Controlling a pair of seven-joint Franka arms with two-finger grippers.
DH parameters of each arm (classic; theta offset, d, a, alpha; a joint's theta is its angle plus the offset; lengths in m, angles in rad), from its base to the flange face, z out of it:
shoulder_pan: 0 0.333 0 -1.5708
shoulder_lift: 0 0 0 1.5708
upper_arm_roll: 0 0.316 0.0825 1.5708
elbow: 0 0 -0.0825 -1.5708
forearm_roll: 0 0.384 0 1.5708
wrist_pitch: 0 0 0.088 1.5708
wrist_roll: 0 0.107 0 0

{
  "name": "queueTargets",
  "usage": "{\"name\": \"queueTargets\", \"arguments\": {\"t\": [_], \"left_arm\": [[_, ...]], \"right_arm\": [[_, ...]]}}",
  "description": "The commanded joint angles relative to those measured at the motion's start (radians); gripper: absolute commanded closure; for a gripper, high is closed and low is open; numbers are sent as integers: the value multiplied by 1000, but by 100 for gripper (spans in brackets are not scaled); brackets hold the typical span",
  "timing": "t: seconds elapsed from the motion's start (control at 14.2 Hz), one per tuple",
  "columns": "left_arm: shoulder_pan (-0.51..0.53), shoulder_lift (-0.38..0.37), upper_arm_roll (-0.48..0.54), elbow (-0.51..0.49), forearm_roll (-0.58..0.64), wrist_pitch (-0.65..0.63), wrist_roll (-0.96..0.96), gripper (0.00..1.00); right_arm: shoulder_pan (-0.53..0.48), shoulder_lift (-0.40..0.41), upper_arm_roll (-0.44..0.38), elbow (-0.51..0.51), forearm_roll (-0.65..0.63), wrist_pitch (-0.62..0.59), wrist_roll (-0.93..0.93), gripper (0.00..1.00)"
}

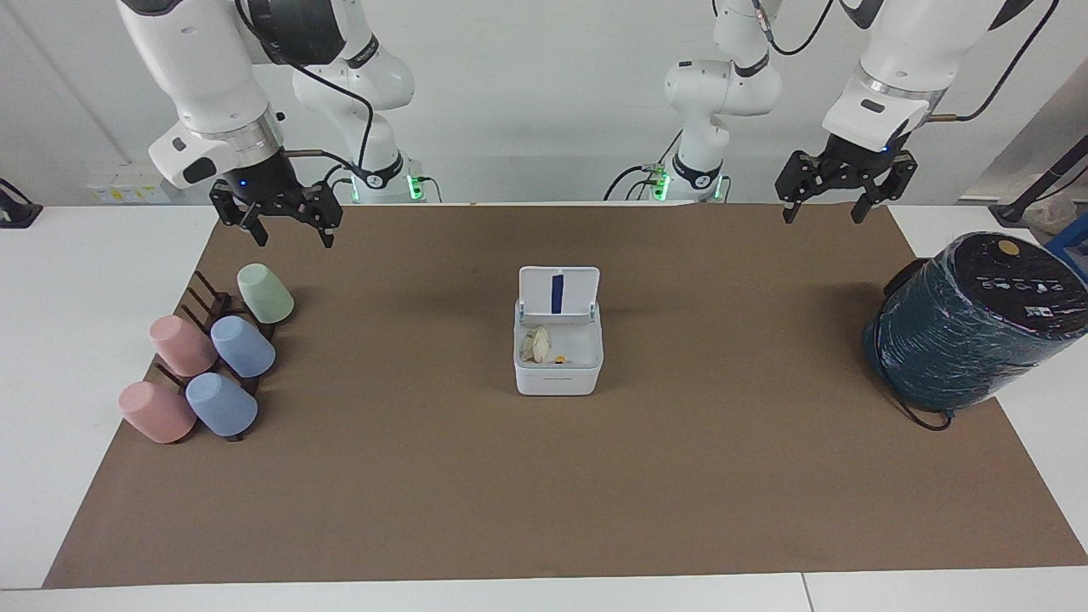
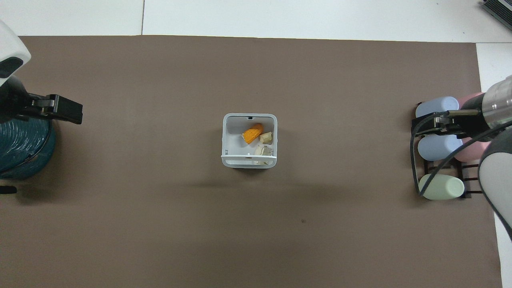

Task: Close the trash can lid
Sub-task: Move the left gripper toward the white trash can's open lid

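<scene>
Brown mat (image 1: 544, 476), trash can (image 1: 558, 365) at its middle, lid (image 1: 558, 292) standing up.
Both claws hung spread and empty: left gripper (image 1: 823, 204), right gripper (image 1: 287, 228); either should push the lid's top edge (gently) away from the robots.

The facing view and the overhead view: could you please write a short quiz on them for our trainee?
1. True or false: the white square hinged plastic lid of the small white square plastic trash can is shut.
2. What lies in the trash can? A: an orange scrap. B: a blue cup. C: a spoon.
3. Fill in: the right pincer hangs over the dark rack of pastel cups; the left pincer hangs beside the large wrapped cylinder, whose colour is dark ____.

Key: 1 false, the lid stands upright and open. 2 A. 3 teal.
</scene>
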Motion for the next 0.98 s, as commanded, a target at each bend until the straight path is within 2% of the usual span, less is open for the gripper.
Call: {"name": "queueTargets", "arguments": {"t": [0.0,0.21,0.35,0.56,0.7,0.91], "left_arm": [[8,-47,-2,-72,-8,39,13,0],[-3,-55,-2,-82,-8,33,4,0],[-35,-71,-17,-135,-16,120,-2,0],[-161,-203,-19,-432,-16,382,-150,0],[-222,-258,-19,-557,-18,490,-262,3],[-331,-253,-19,-603,-18,521,-370,36]], "right_arm": [[-8,-22,-4,-24,15,6,-26,0],[-5,-22,-2,-24,18,12,-26,0],[-7,-22,-2,-24,18,8,-26,0],[1,-22,0,-23,18,5,-33,0],[-4,-22,0,-24,18,11,-35,0],[-1,-22,0,-26,18,25,-26,0]]}}
